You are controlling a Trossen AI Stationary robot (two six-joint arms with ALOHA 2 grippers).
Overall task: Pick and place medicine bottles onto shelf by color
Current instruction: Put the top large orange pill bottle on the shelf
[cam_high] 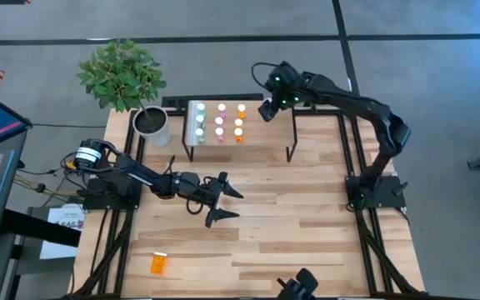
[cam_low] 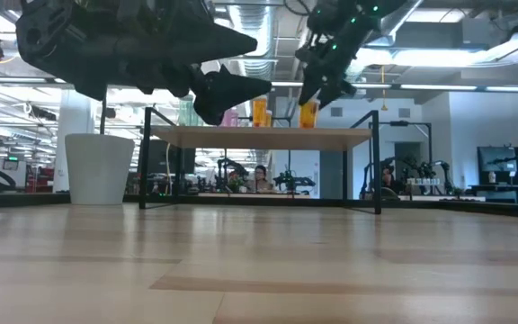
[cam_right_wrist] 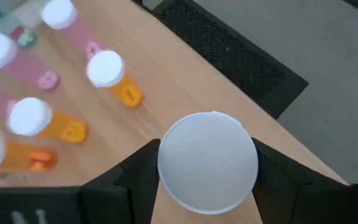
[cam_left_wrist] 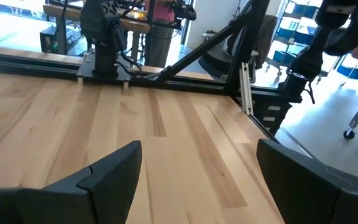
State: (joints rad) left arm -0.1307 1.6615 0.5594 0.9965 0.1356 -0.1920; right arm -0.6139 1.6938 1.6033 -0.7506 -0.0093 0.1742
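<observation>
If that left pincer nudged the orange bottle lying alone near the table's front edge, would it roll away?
Probably. The orange bottle lies on its side on smooth wood, so its round body would likely roll. It looks small and probably light. The open left pincer hangs well away from it.

White-capped orange bottles [cam_right_wrist: 67, 127] — pale wood shelf [cam_high: 265, 125] — green plant [cam_high: 122, 73]

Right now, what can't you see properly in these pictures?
- Held bottle: in the right wrist view its white cap hides the body, so no colour shows; right end effector grips it.
- Shelf bottles: tiny in the high view.
- Orange bottle: label unreadable from above.
</observation>
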